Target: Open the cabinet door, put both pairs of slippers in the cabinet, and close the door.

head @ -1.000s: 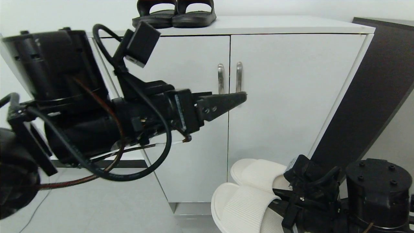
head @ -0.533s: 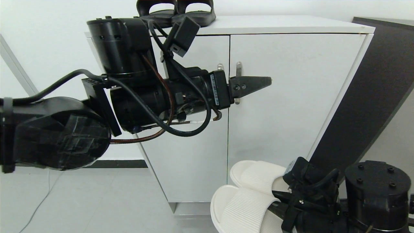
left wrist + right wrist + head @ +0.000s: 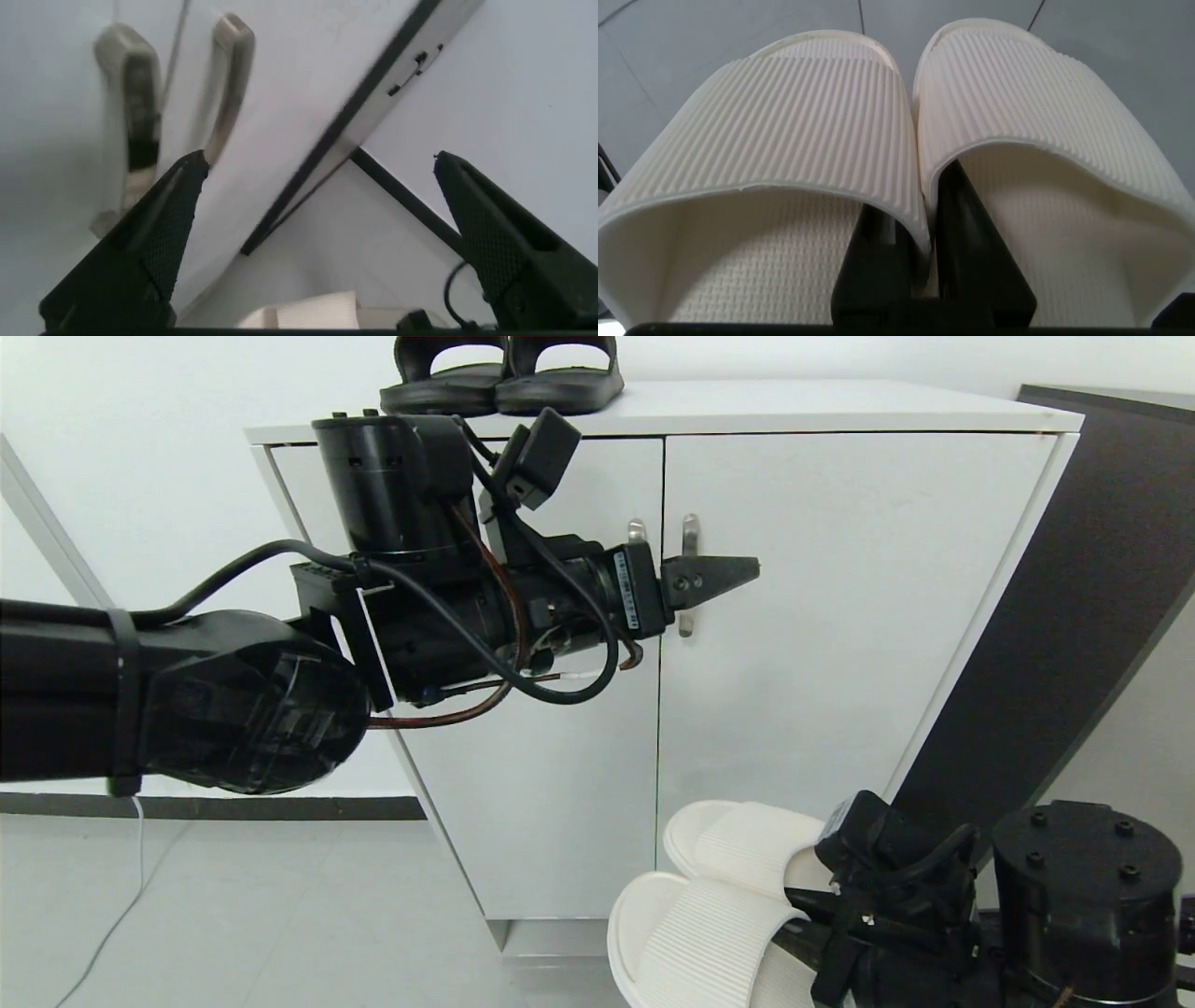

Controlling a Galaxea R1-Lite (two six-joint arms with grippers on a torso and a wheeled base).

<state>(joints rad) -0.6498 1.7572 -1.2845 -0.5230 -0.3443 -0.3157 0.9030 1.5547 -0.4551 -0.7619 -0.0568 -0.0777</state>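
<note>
Two soft, light slippers (image 3: 709, 896) are pinched in the right tool (image 3: 920, 238); the stiff handle (image 3: 690, 533) near the wide-spread left tool (image 3: 745, 567) is best gripped mid-bar.

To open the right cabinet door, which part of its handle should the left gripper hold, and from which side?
Probably the straight middle of the right handle, approached squarely from the front. It is a thin upright bar standing off the right door, so the open left gripper can close across it, one finger in the narrow gap beside the left handle.
</note>
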